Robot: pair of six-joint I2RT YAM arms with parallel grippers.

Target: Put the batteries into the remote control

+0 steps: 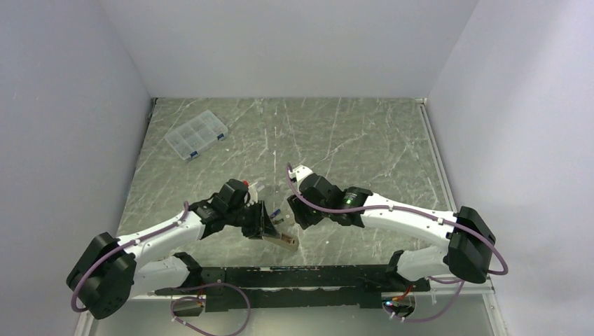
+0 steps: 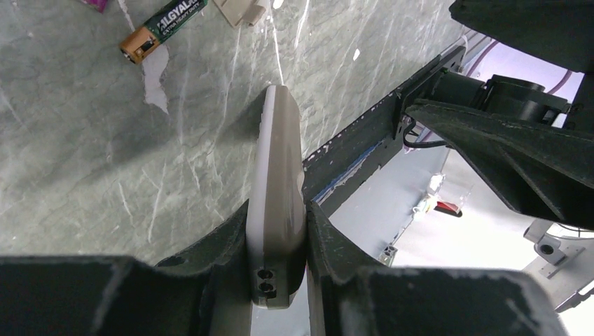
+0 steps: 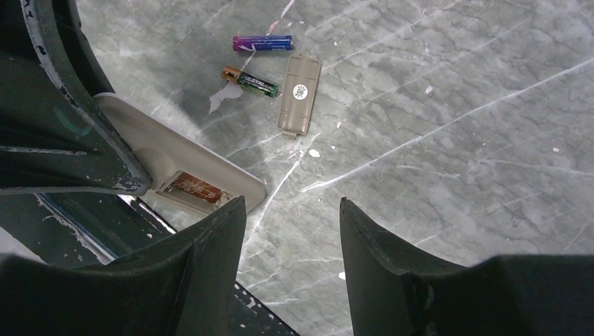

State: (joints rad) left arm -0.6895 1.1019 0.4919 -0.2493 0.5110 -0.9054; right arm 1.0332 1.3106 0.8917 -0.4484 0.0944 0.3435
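"Right wrist view — where were the batteries seen from the tool?"

"Ahead of the right gripper (image 3: 291, 210), towards the left of that view and well apart from it, on the grey-green marbled table (image 3: 455, 140). A slim purple-blue cylindrical battery (image 3: 263, 43) was laid farthest off. A dark green cylindrical battery with a copper-coloured end (image 3: 251, 82) was laid nearer, with a small flat beige plastic cover piece (image 3: 299, 94) just beside it."

"How were the jaws held?"

"Spread, with nothing between them. Both batteries' long axes were found to run roughly across that view — much the line along which the jaws would be brought together. A turn of the wrist was therefore judged necessary before either could be pinched across its girth."

"Was the other arm nearer?"

"It could hardly be counted. The left gripper (image 2: 277, 227) was pressed onto the slim white-and-beige plastic remote control (image 2: 277, 175), which was held on edge with its open battery bay (image 3: 196, 187) turned towards the right arm. The pick was reckoned to fall to the right."
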